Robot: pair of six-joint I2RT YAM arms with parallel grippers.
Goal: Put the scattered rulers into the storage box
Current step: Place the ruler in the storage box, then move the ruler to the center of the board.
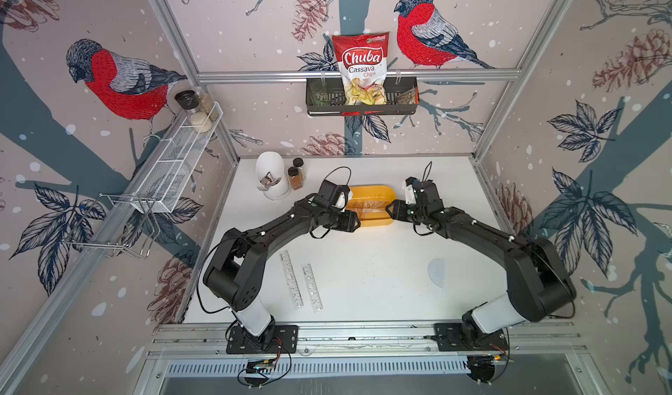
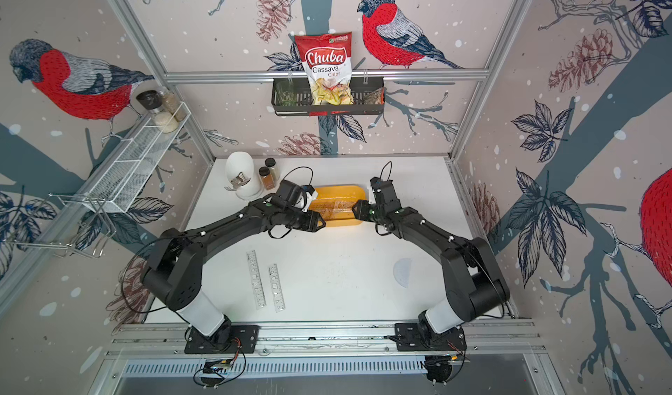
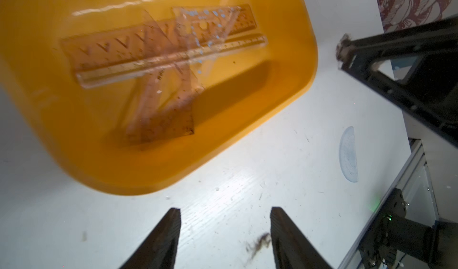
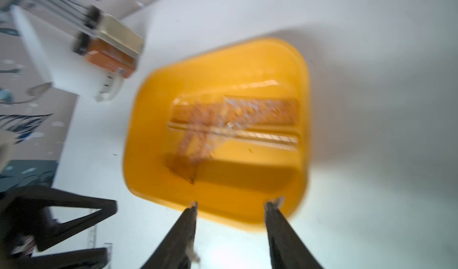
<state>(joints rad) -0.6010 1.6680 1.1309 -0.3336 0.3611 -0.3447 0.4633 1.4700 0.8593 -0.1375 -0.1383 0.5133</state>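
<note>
The yellow-orange storage box [image 1: 371,192] sits mid-table in both top views, between my two arms. Inside it lie long stencil rulers [image 3: 161,49] with tinted set squares [image 3: 171,121] across them. Two clear rulers [image 1: 291,284] [image 1: 312,288] lie side by side on the table near my left arm's base, and a bluish protractor [image 1: 437,272] lies at the right. My left gripper [image 3: 225,210] hangs open and empty over bare table just beside the box's rim [image 3: 223,151]. My right gripper [image 4: 235,204] is open and empty at the opposite end, fingertips over the rim [image 4: 153,111].
A white cutlery holder [image 1: 271,175] and two spice jars [image 1: 295,178] stand at the back left of the table, close to the box. A black wire basket [image 1: 403,111] with a chips bag hangs on the back wall. A white mesh shelf [image 1: 174,156] runs along the left wall.
</note>
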